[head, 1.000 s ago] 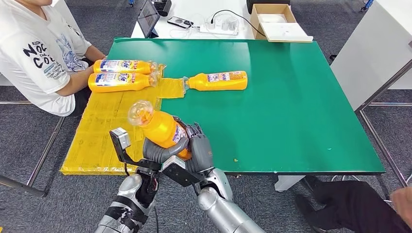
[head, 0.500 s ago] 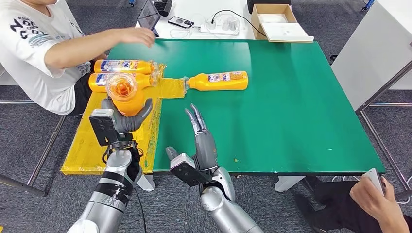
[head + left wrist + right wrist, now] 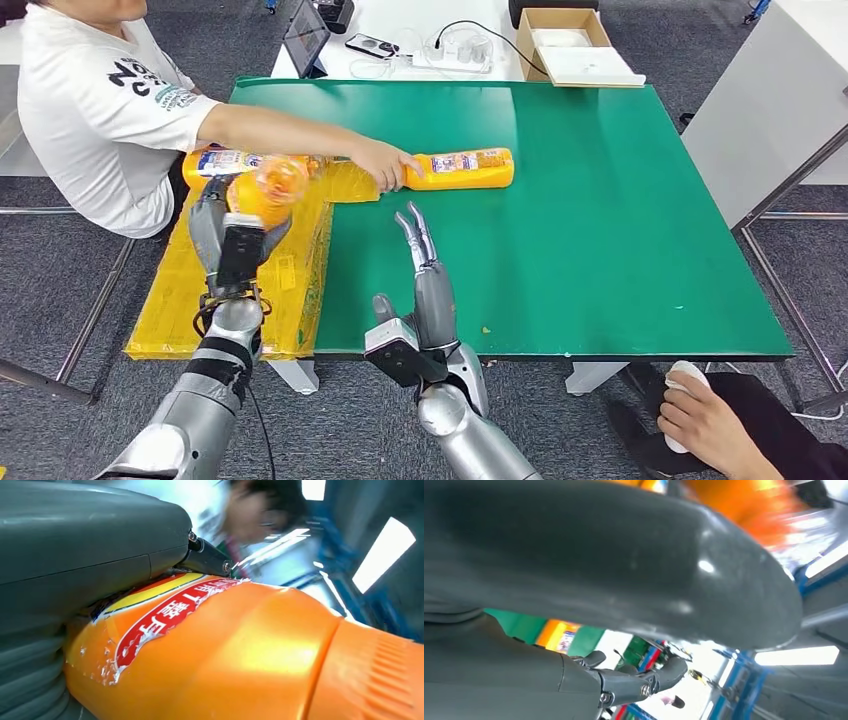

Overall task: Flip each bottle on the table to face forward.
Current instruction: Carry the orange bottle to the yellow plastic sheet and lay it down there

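Gripping an orange plastic bottle with a clear cap (image 3: 268,190), the left hand (image 3: 222,225) held it raised over the yellow sheet (image 3: 190,295) at the green table's (image 3: 600,220) left side, fingers wrapped round the body. The right hand (image 3: 428,275) was empty above the green top, fingers stretched out straight. A person in a white shirt (image 3: 100,110) reached across and touched a second orange bottle (image 3: 462,168) lying on its side. A third bottle (image 3: 222,161) lay beyond the held one.

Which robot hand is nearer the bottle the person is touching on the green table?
Right. The right hand is empty, fingers pointing toward that bottle. The left hand grips another bottle over the yellow mat.
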Robot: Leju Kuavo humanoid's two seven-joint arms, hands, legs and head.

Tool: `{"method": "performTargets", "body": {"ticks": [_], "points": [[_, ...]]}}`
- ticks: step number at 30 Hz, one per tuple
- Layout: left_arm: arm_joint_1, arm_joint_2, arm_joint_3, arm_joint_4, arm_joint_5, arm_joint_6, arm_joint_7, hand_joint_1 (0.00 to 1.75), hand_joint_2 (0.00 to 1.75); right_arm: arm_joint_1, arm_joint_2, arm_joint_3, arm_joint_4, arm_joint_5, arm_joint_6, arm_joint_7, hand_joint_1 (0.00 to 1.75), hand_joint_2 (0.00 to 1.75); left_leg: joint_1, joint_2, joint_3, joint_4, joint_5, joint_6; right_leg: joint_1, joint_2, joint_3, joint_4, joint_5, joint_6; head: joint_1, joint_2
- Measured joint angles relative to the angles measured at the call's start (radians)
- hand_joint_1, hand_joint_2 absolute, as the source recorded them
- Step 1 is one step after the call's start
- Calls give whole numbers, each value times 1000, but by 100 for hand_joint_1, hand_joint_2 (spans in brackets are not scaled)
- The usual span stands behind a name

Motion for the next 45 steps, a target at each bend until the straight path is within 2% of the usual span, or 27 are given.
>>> {"method": "performTargets", "body": {"ticks": [2,4,7,12,16,21,22,23,25,26,27,32,45], "points": [[-10,9,71,44,-350,6,77,175,175,4,-4,0,-16,-11,-10,-8,0,0,0,1,0,0,0,0,0,0,0,0,0,0,0,0],[-13,25,131,82,-625,8,171,175,175,8,-11,0,-34,-22,-14,-9,0,0,0,2,0,0,0,0,0,1,-1,0,0,0,0,0],[-15,58,177,137,-827,10,281,175,175,16,-22,-1,-56,-33,-11,-11,0,0,0,3,0,0,0,0,0,1,-1,0,0,0,0,0],[-38,119,187,277,-923,6,368,175,175,22,-34,-5,-81,-36,5,-16,0,0,0,2,0,0,0,0,0,1,-1,0,0,0,0,0],[-59,148,187,383,-907,-32,373,175,175,23,-39,-7,-88,-40,8,-16,0,0,0,2,0,0,0,0,0,1,-1,0,0,0,0,0],[-84,164,187,445,-888,-68,371,175,175,25,-40,-9,-92,-40,8,-15,0,0,0,0,1,0,0,0,0,0,0,0,0,0,0,0],[-88,166,187,453,-878,-80,368,168,175,25,-40,-9,-92,-40,8,-15,0,0,0,0,1,0,0,0,0,0,1,0,0,0,0,0],[-92,166,188,460,-863,-96,363,126,175,25,-40,-10,-92,-39,8,-14,0,0,0,0,1,0,0,0,0,0,1,0,0,0,0,0],[-101,167,193,471,-826,-138,350,39,87,26,-40,-10,-92,-35,9,-11,0,0,0,0,3,0,0,-1,0,0,2,0,0,0,0,0],[-106,167,197,476,-803,-166,341,2,44,26,-40,-10,-92,-31,11,-8,0,0,0,-1,4,0,0,-1,0,0,3,0,0,-1,0,0],[-112,168,203,480,-780,-198,330,0,0,26,-40,-10,-92,-28,13,-6,0,0,0,-1,5,0,0,-1,0,0,4,0,0,-1,0,0],[-129,165,245,493,-664,-349,260,0,0,26,-40,-10,-91,-17,27,3,0,0,0,-1,7,0,0,-1,0,0,6,0,-1,-1,0,0],[-163,150,296,495,-533,-587,170,0,0,26,-40,-24,-81,-25,44,4,0,0,0,-2,13,-1,1,-2,0,-1,12,0,-1,-1,0,0]]}}
